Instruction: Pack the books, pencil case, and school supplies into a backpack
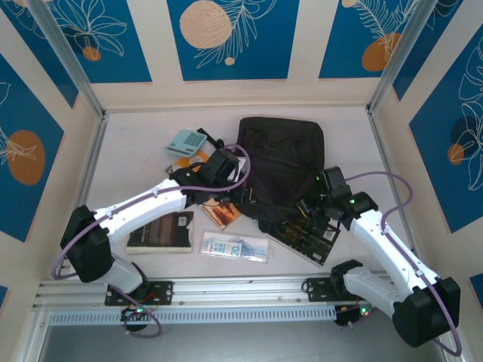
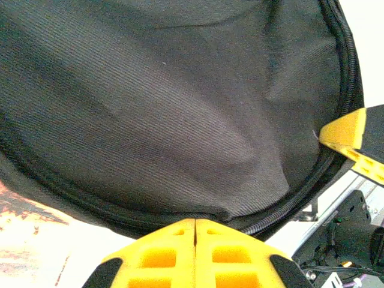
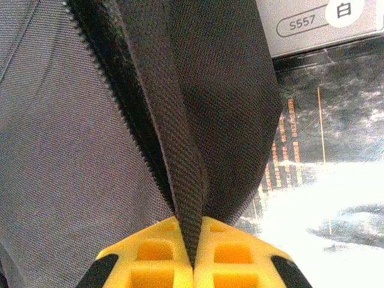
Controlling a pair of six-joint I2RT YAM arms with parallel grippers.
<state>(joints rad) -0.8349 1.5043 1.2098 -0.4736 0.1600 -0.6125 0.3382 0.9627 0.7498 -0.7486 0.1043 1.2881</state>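
The black backpack (image 1: 281, 154) lies flat in the middle of the table. My left gripper (image 1: 243, 190) sits at its near left edge, shut, with the zipped rim (image 2: 180, 210) puckered at its tips (image 2: 195, 221). My right gripper (image 1: 306, 210) is at the near right edge, shut (image 3: 193, 240) on a fold of backpack fabric (image 3: 198, 132) beside the zip teeth. The black book with gold pattern (image 1: 308, 235) (image 3: 312, 132) lies under it. A brown-black book (image 1: 161, 231), the pencil case (image 1: 234, 246), an orange book (image 1: 224, 216) and a teal square item (image 1: 186, 141) lie to the left.
One of the right gripper's yellow fingers (image 2: 348, 135) shows past the backpack's rim in the left wrist view. The metal rail (image 1: 241, 290) runs along the near edge. Walls close the table on three sides.
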